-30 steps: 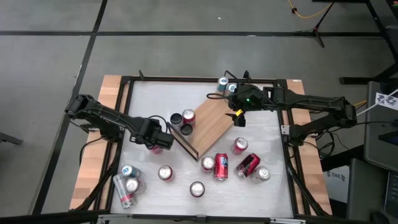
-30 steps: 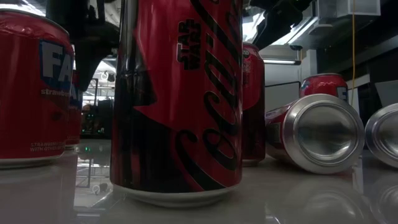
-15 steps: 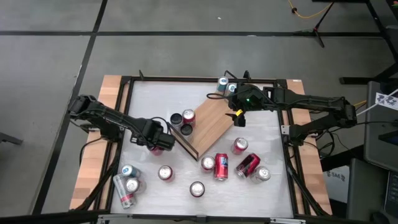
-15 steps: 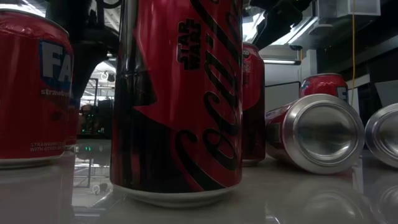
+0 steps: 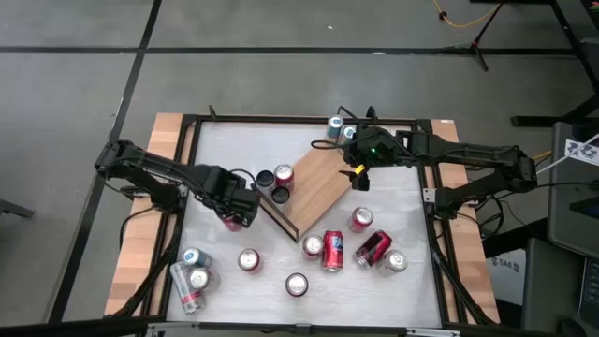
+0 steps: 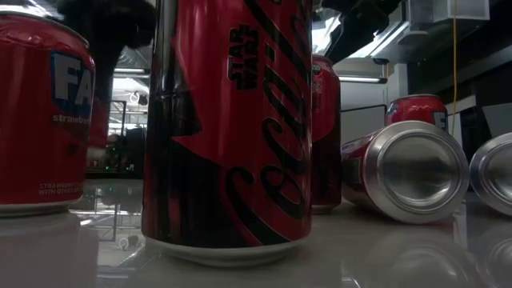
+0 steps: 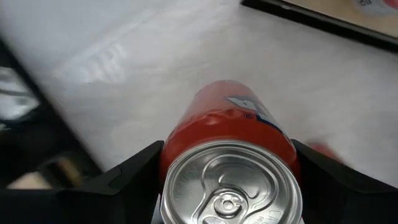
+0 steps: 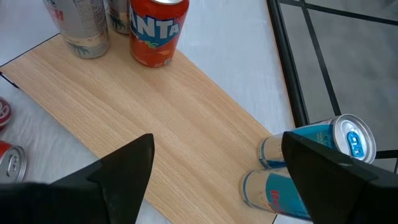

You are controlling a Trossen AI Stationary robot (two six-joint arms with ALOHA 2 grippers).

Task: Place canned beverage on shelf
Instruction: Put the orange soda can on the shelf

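- My left gripper (image 7: 227,186) has its fingers closed around a red can (image 7: 231,134), one dark finger on each flank, gripping just below the silver lid; the can looks tilted toward the wrist camera, its base over the white tabletop (image 5: 225,159).
- From above, this gripper sits just left of the shelf's (image 5: 318,183) lower-left edge, with the red can showing beneath it.
- The shelf is the light-wood board lying at an angle in the middle of the table; three cans (image 5: 273,181) stand at its left end, two at its far right end, and the rest of the board is bare.
- My right gripper (image 8: 214,171) hangs over the shelf's far right end with its fingers spread wide and nothing between them; two blue cans (image 8: 314,152) stand on the board's end there.
- I judge the step in hand to be the pick: the can is grasped but not yet carried over.
- Next I would need to lift it clear of the black wire rail (image 5: 278,217), bring it over bare wood, set it upright, and only then let go.
- Other cans (image 5: 332,251) wait scattered on the table nearer the front.
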